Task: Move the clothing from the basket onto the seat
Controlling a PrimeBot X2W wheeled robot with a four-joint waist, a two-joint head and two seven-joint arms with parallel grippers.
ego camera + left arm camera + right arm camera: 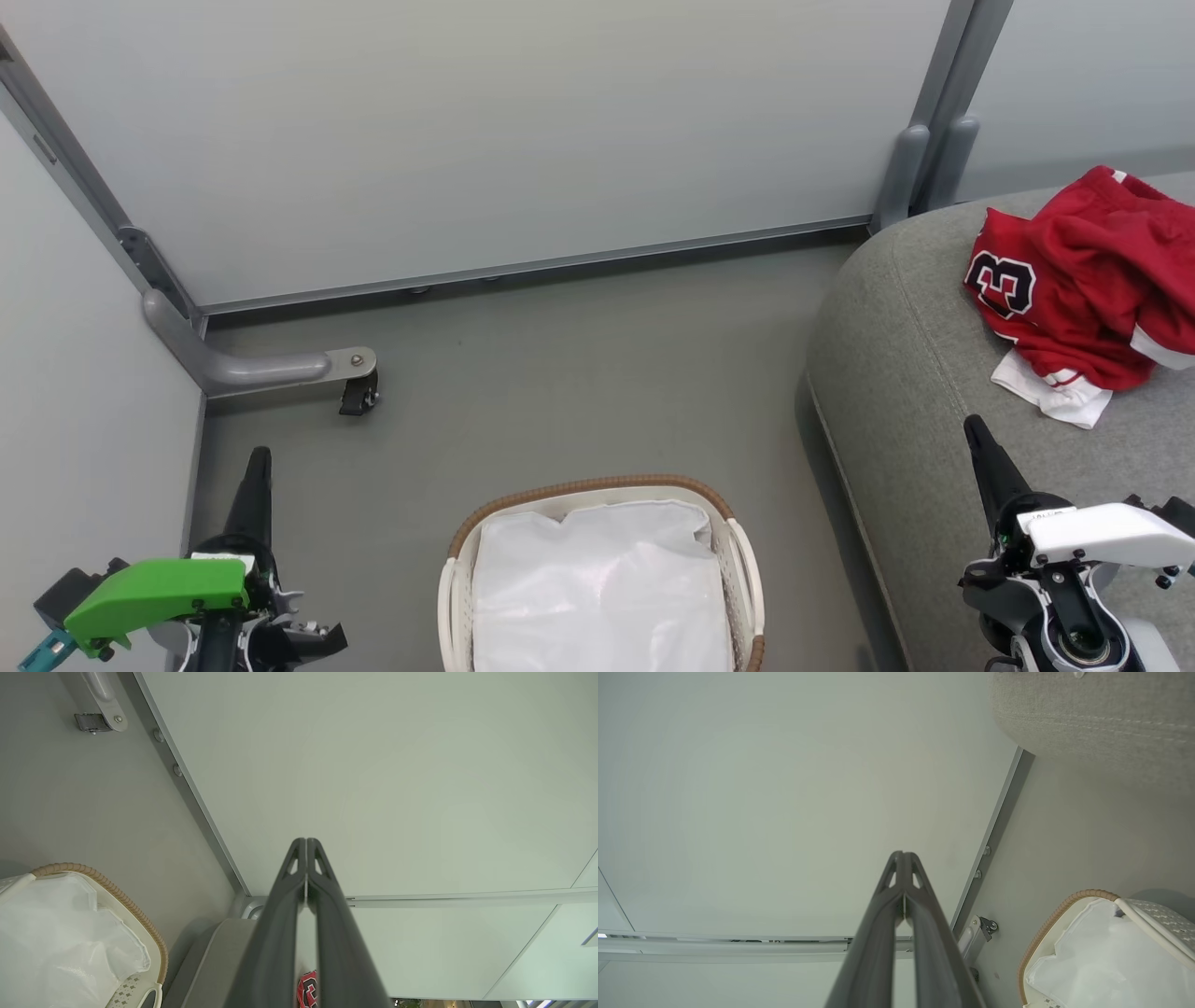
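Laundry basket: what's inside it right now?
Inside the laundry basket is a white cloth liner; the red clothing lies on the sofa cushion. Anything beneath the liner is covered, and the basket's near end is out of frame.

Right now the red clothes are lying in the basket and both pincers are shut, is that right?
Not quite. The head view shows the clothes lying on the seat, not in the basket, which holds a white liner. The left pincer and right pincer are shut, as you said.
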